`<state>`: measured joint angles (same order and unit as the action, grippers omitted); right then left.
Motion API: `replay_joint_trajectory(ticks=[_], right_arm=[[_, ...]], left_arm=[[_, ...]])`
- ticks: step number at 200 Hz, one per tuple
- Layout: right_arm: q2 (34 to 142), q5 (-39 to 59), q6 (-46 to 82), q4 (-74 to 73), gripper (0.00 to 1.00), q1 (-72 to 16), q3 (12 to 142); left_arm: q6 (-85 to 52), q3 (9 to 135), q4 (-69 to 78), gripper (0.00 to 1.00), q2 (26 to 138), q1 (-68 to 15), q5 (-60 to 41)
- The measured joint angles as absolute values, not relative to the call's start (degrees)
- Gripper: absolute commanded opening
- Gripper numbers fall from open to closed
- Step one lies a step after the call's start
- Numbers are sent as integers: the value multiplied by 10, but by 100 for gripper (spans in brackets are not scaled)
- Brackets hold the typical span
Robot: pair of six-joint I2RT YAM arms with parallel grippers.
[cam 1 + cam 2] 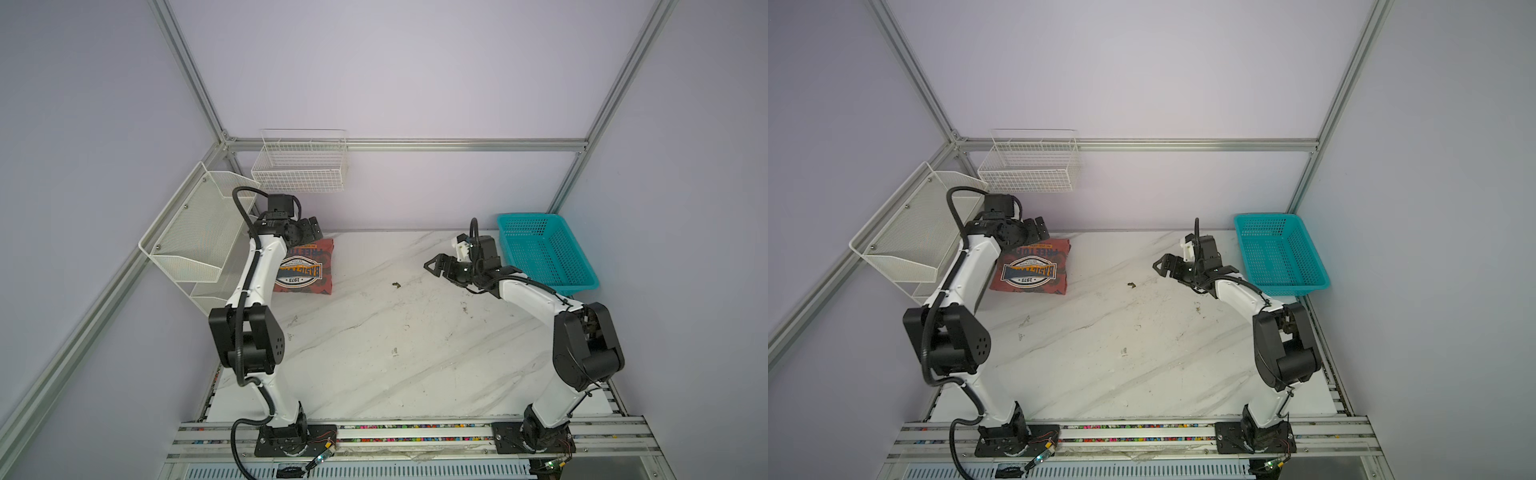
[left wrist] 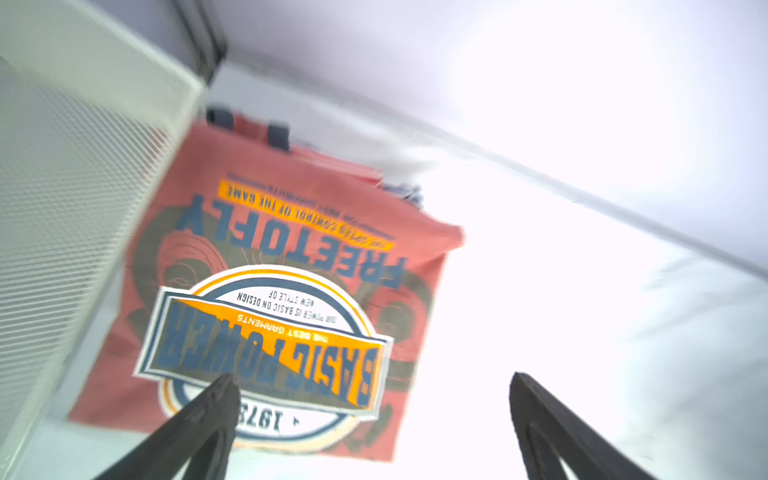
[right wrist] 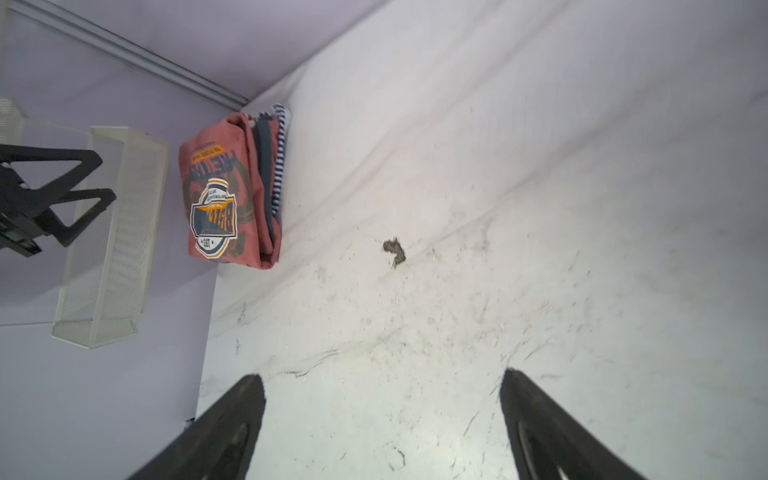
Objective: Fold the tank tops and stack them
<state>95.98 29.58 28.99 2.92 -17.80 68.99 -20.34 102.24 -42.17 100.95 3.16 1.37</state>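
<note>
I've got the stack of tank tops (image 1: 305, 270) sitting folded in the far left corner of the worktop (image 1: 395, 374), right beside the white mesh shelf (image 1: 195, 232). The salmon-red top (image 2: 291, 257) is uppermost, emblem facing up. In the right wrist view, navy-white striped cloth (image 3: 279, 166) peeks out along the side of the pile.

My left gripper (image 1: 312, 229) hangs over the far edge of the stack, clear of the cloth. Its jaws are spread wide and nothing is between them. The left wrist view is blurred, but the gap shows plainly.

My right gripper (image 1: 434, 266) is well apart from the pile, over the right side of the worktop near the turquoise basket (image 1: 525, 216). It points across towards the stack with its fingers fully parted and holding nothing. A dark speck (image 1: 396, 284) lies on the worktop between the two.
</note>
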Motion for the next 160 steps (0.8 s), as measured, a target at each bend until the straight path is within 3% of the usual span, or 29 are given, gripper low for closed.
replay_joint_trajectory(ticks=[43,82,127,160], right_arm=[[833,219,236,23,97,-123,659],[730,86,159,-37,98,-121,528],[677,-42,76,-178,97,-119,344],[686,-100,16,-339,97,-105,234]], left_arm=[[-172,798,-283,100,794,-6,8],[-125,539,-128,100,655,-23,28],[-77,323,54,100,610,-23,82],[-63,251,154,100,638,-23,132]])
